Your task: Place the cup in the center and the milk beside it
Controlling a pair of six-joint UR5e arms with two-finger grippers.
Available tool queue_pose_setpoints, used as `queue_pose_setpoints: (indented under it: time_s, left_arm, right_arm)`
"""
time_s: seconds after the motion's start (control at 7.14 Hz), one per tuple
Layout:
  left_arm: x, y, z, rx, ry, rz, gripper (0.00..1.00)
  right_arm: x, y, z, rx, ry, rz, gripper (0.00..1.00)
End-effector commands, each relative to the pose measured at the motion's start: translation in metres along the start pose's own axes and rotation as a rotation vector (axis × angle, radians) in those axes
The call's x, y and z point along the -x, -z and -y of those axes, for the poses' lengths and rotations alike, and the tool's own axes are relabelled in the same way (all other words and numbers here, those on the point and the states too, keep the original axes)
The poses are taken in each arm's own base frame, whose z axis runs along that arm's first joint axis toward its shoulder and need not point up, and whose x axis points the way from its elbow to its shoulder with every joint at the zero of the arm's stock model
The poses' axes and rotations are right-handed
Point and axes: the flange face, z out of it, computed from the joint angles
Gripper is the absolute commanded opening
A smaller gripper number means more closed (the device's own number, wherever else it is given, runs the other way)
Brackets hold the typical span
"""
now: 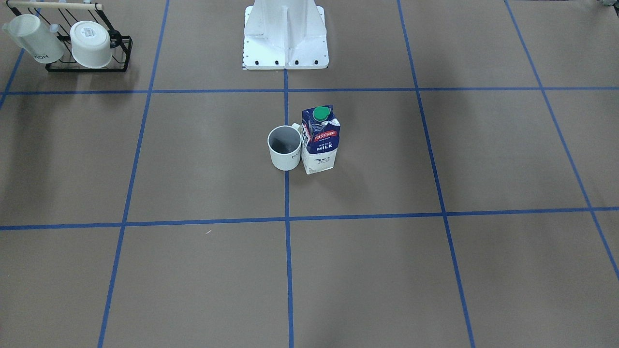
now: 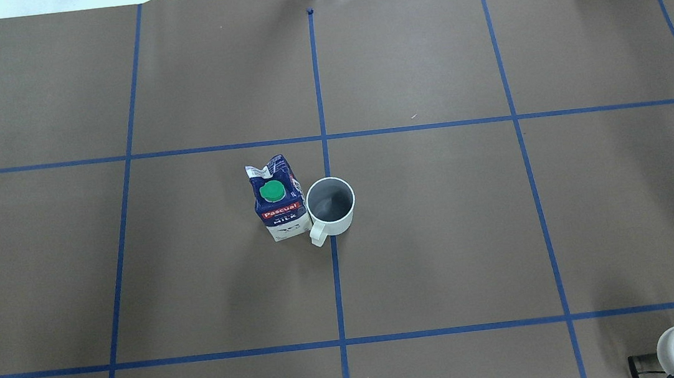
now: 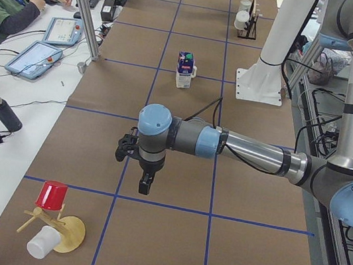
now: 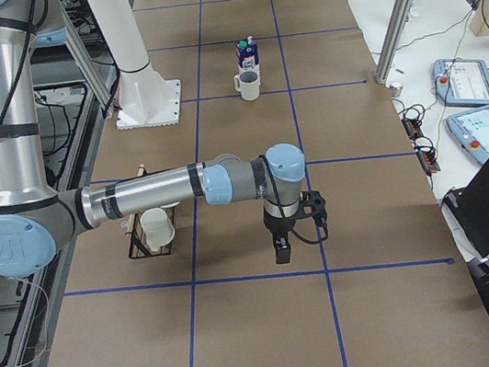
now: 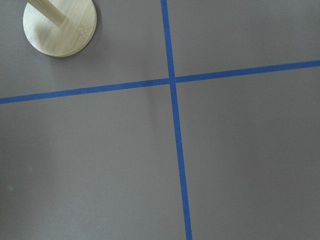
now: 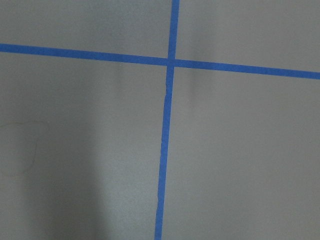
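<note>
The cup (image 1: 285, 147) is a white mug with a dark grey inside. It stands upright on the center (image 1: 367, 154) of the brown tabletop, on the middle blue tape line. The milk (image 1: 320, 140) is a blue-and-white carton with a green cap, upright and touching the cup's side. Both also show in the overhead view: cup (image 2: 330, 205), milk (image 2: 279, 201). My left gripper (image 3: 145, 185) hangs over the table's left end, far from both. My right gripper (image 4: 282, 252) hangs over the right end. Both grippers hold nothing visible, and I cannot tell whether they are open or shut.
A black wire rack (image 1: 87, 65) with two white mugs stands near the robot's right side. A wooden stand (image 3: 57, 228) with a red cup and a white cup is at the left end; its base (image 5: 60, 25) shows below the left wrist. An operator (image 3: 8, 5) sits beside the table.
</note>
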Motion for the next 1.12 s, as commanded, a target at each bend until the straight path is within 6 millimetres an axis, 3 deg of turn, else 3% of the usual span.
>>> queue_pose_setpoints:
  time_s: [0.0, 0.98]
  left_arm:
    - [0.0051, -0.0052, -0.0009, 0.011, 0.008, 0.004, 0.99]
    - [0.0016, -0.0035, 0.0022, -0.002, -0.006, 0.002, 0.99]
  right_arm:
    - [0.0001, 0.0, 0.0, 0.0, 0.0, 0.001, 1.0]
    - [0.0026, -0.0004, -0.0001, 0.002, 0.001, 0.021, 1.0]
